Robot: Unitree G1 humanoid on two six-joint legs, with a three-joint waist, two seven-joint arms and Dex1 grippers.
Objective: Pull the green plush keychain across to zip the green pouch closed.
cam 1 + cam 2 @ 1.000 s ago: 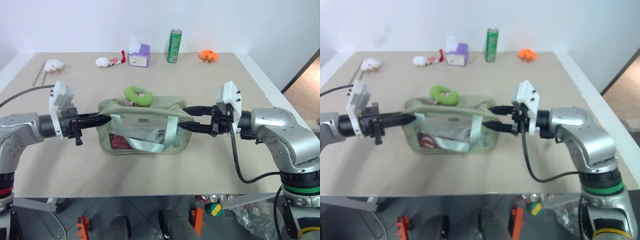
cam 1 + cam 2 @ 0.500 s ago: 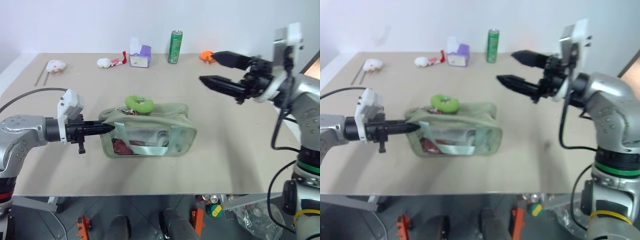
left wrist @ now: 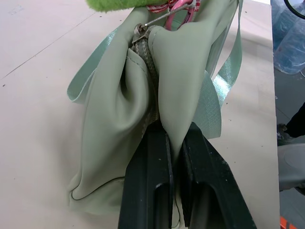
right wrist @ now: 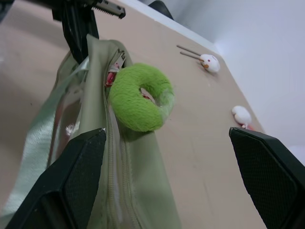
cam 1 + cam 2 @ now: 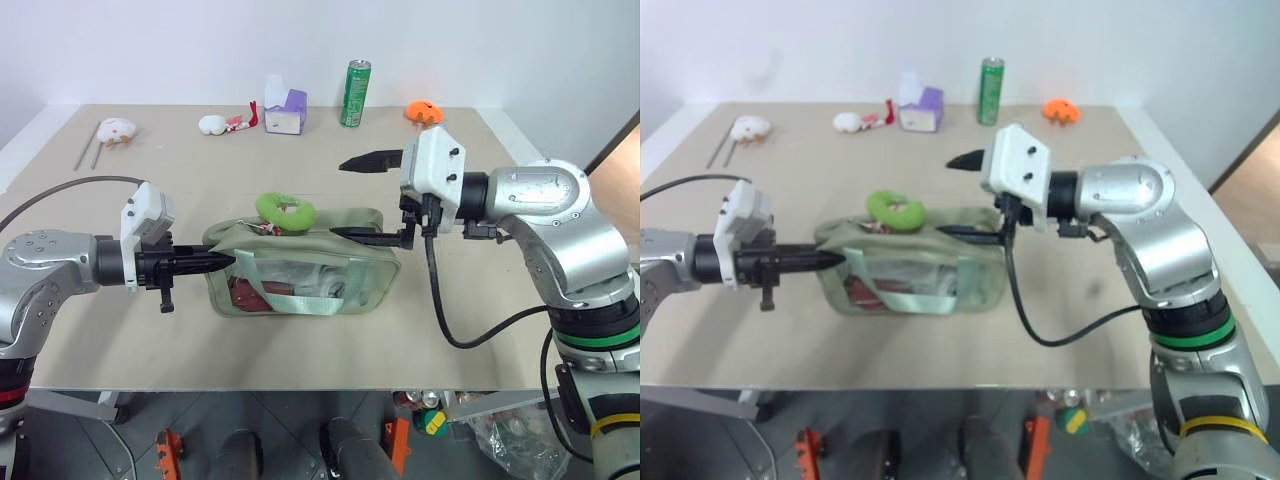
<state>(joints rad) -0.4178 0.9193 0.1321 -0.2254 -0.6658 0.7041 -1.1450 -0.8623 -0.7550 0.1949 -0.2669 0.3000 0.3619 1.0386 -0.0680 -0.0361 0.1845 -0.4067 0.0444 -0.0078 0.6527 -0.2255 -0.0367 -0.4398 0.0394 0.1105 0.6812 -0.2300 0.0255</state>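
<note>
Matte tabletop [image 5: 480,300], fuzzy ring keychain [image 5: 284,210], soft pouch [image 5: 300,275]

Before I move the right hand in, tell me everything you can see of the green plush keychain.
The green plush keychain is a small, bright lime-green ring of fuzzy fabric, doughnut-shaped with an open centre. It rests tilted on top of the green pouch, toward the end pinched by the left hand. A pink clip and a metal link beside it lead to the zipper pull. The right hand hangs open above the pouch's other end, one finger to each side of the ring, not touching it.
</note>
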